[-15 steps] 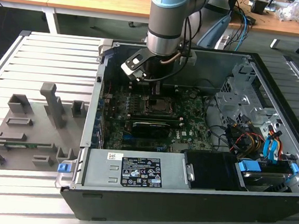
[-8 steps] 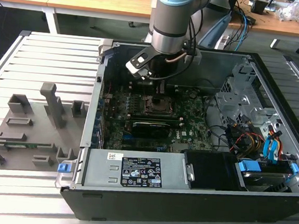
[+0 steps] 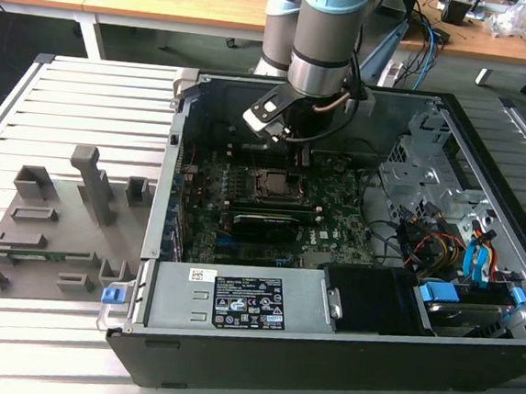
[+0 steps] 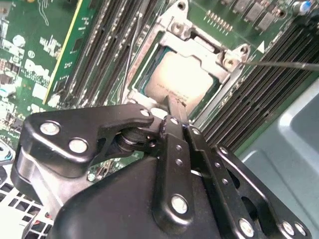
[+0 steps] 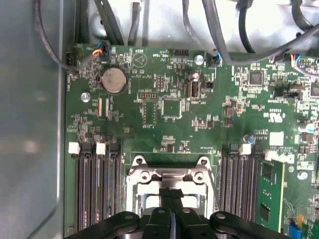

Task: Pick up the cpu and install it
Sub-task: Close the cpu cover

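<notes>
The cpu (image 4: pixel 182 79), a pale silver square chip, lies flat inside the metal-framed socket (image 4: pixel 149 55) on the green motherboard. My gripper (image 4: pixel 175 105) hangs just above the chip's near edge, its two black fingers pressed together with nothing between them. In the first wrist view the shut fingertips (image 5: pixel 172 195) stand over the socket frame (image 5: pixel 168 175). In the exterior view the gripper (image 3: pixel 296 154) reaches down into the open computer case, right over the socket (image 3: pixel 273 185).
Memory slots (image 5: pixel 94 194) flank the socket on both sides. A thin metal lever (image 4: pixel 279 64) sticks out beside the frame. Case walls (image 3: pixel 166 198), cables and drive bays (image 3: pixel 461 251) surround the board. A grey plastic tray (image 3: pixel 48 233) lies at the exterior view's left.
</notes>
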{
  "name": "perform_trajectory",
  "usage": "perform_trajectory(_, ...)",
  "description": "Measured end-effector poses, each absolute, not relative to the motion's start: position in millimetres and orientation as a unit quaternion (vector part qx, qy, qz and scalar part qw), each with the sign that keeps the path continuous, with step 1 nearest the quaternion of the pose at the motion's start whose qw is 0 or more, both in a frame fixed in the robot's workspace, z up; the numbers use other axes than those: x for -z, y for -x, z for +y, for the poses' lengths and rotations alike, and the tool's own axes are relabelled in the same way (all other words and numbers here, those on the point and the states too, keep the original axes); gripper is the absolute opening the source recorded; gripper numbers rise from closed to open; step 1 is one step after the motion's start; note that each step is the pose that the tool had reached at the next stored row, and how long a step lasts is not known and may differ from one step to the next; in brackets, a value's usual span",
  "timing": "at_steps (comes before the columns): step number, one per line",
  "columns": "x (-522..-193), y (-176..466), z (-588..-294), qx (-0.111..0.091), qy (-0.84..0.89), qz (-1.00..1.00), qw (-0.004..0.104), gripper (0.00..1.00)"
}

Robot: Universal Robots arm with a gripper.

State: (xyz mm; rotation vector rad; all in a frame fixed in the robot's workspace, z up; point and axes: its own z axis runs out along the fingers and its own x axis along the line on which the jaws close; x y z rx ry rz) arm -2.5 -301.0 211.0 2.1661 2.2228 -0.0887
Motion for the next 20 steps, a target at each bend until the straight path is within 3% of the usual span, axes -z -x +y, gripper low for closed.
perform_trajectory(20,-271,1,-314,0.028,-0.698,0.716,0.018,0.11)
